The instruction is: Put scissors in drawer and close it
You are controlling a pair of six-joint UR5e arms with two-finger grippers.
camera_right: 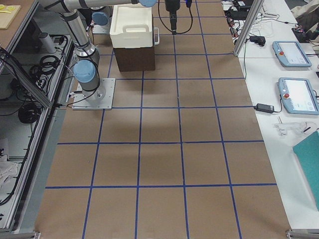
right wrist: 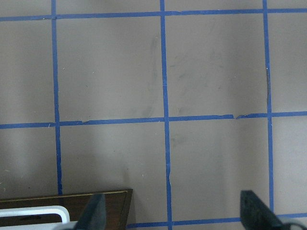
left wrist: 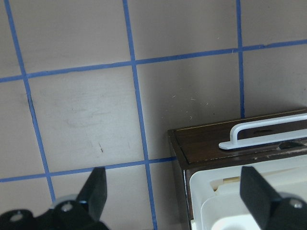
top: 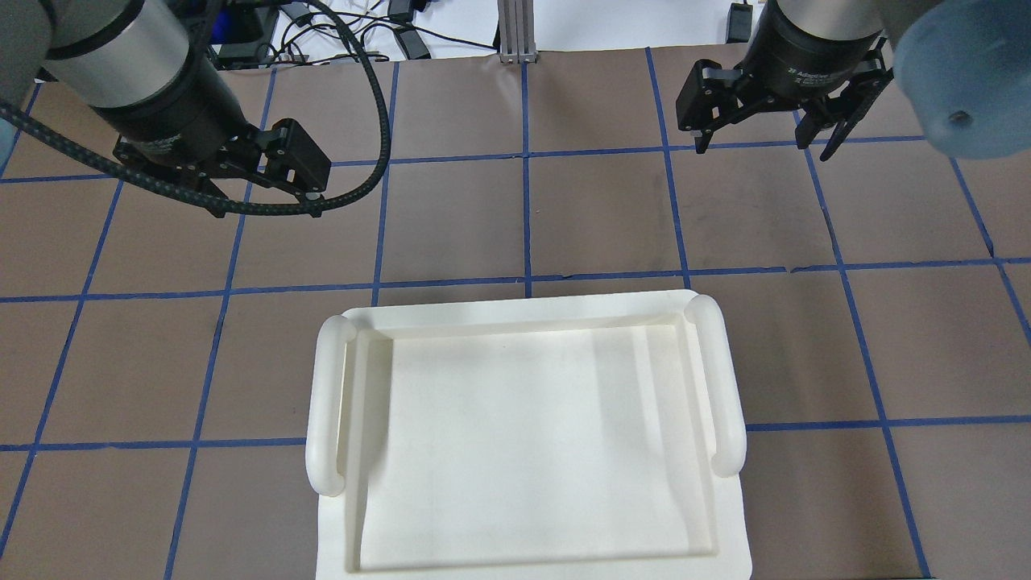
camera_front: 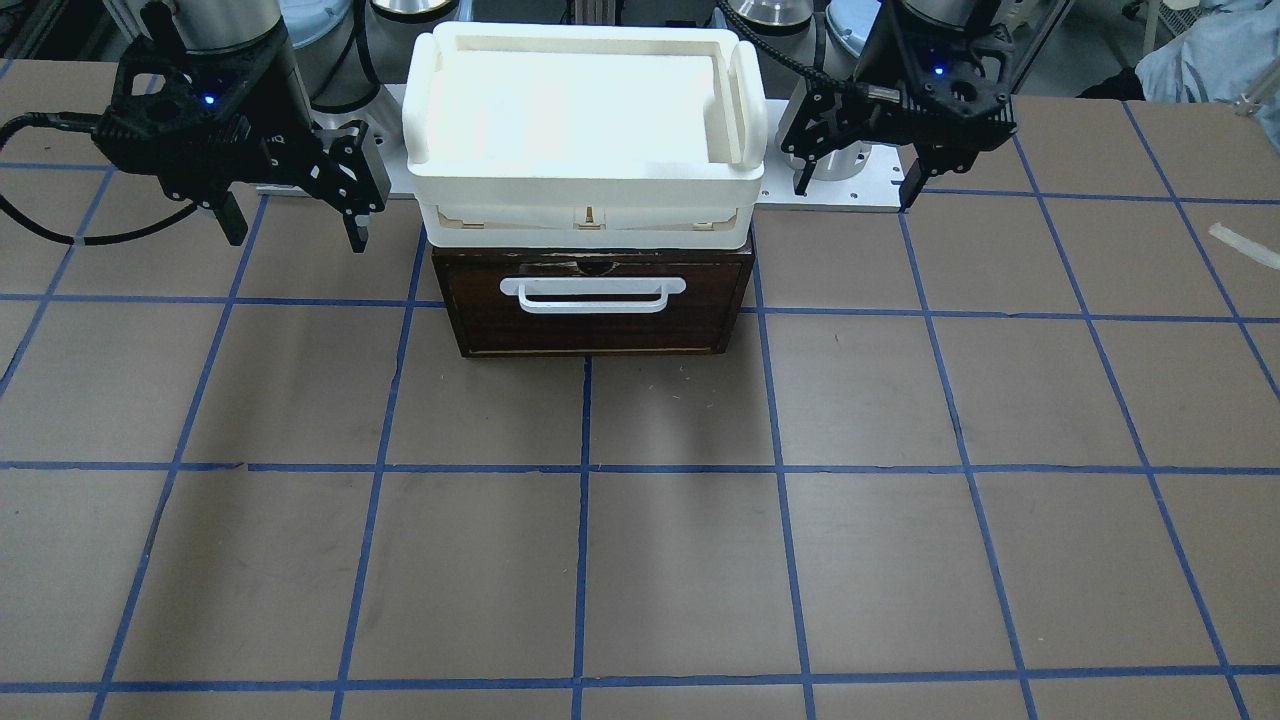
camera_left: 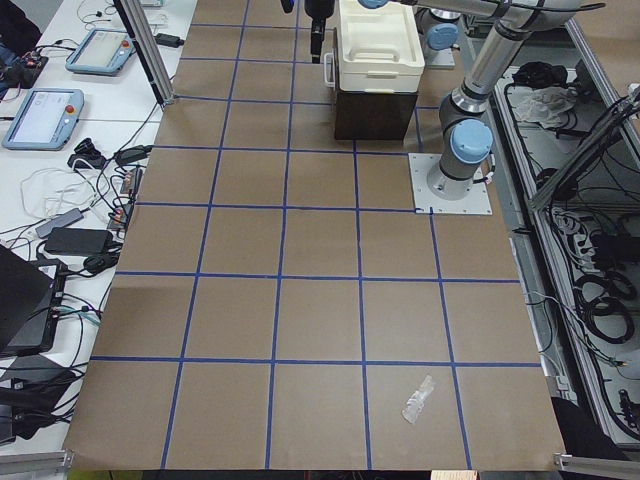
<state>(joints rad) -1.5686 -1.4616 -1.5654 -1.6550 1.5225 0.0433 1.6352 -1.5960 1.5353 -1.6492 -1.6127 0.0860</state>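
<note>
Only one print can be read — pale lettering (top: 815,76) on the black collar of the right tool (top: 763,149), upper right of the overhead view: "Adaptive" — the rest is too small.

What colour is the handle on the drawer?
The handle is white; the front-facing view shows it best.

Front camera looks steeply down; overhead looks from opposite side; both share bin (camera_front: 590,185).

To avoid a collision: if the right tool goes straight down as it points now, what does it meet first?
Most likely the bare table; the right tool hangs beside the drawer, though depth is unclear.
</note>
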